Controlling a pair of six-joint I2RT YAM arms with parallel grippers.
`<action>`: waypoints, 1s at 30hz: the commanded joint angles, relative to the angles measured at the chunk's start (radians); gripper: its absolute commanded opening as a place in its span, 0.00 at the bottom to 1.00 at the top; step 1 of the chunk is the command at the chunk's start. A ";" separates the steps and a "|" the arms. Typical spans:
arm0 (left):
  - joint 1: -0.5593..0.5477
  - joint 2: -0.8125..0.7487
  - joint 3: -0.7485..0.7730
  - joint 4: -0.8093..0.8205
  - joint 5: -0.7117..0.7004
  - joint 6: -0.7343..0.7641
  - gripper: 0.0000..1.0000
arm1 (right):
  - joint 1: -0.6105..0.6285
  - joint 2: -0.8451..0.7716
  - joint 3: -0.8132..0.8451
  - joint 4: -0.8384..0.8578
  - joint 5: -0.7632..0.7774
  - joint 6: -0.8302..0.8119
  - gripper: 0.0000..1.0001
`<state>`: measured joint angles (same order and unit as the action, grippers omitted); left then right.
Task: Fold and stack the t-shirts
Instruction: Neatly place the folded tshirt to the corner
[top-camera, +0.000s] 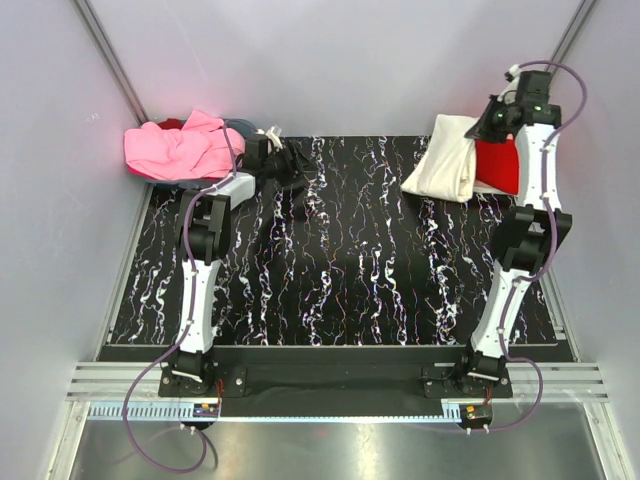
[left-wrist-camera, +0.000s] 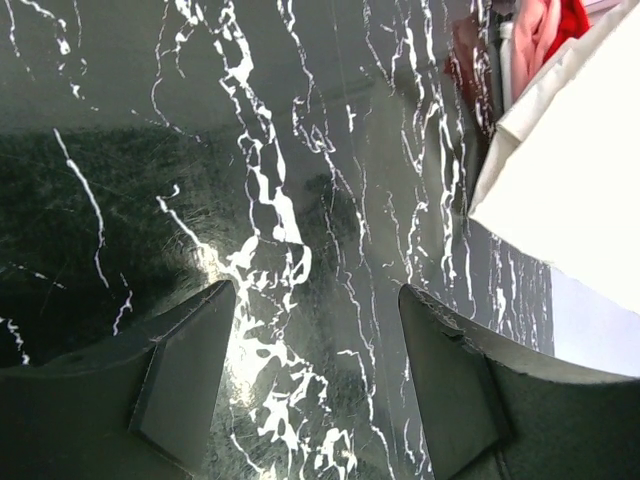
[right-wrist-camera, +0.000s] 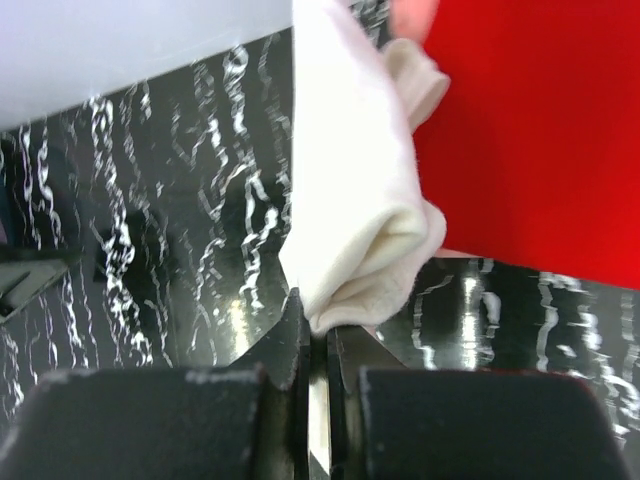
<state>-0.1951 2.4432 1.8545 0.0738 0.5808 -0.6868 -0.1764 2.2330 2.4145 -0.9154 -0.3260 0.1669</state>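
A folded cream-white t-shirt (top-camera: 450, 160) lies at the back right of the table, partly over a flat red t-shirt (top-camera: 497, 165). My right gripper (top-camera: 500, 115) is over that spot. In the right wrist view it (right-wrist-camera: 318, 320) is shut on the near folded edge of the cream-white t-shirt (right-wrist-camera: 350, 180), with the red t-shirt (right-wrist-camera: 540, 130) beside it. A pink t-shirt (top-camera: 180, 150) is heaped at the back left. My left gripper (top-camera: 285, 165) hovers next to that heap. Its fingers (left-wrist-camera: 190, 350) stand wide open (left-wrist-camera: 315, 300) over bare marbled tabletop.
A blue-grey basket (top-camera: 232, 185) sits under the pink heap, just left of my left gripper. Pale walls close in the back and both sides. The black marbled table (top-camera: 350, 270) stretches between the two arms. Pink and red cloth (left-wrist-camera: 545, 25) shows at the left wrist view's top right.
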 joint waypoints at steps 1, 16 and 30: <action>0.008 -0.047 -0.003 0.080 0.039 -0.019 0.72 | -0.067 -0.013 0.063 0.053 -0.053 0.013 0.00; 0.009 -0.026 0.015 0.087 0.054 -0.033 0.72 | -0.178 0.103 0.216 0.151 0.005 0.011 0.00; 0.017 -0.015 0.018 0.107 0.067 -0.056 0.72 | -0.219 0.223 0.238 0.383 0.148 -0.006 0.00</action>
<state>-0.1860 2.4432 1.8545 0.1108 0.6159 -0.7353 -0.3843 2.4134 2.5813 -0.6647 -0.2234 0.1677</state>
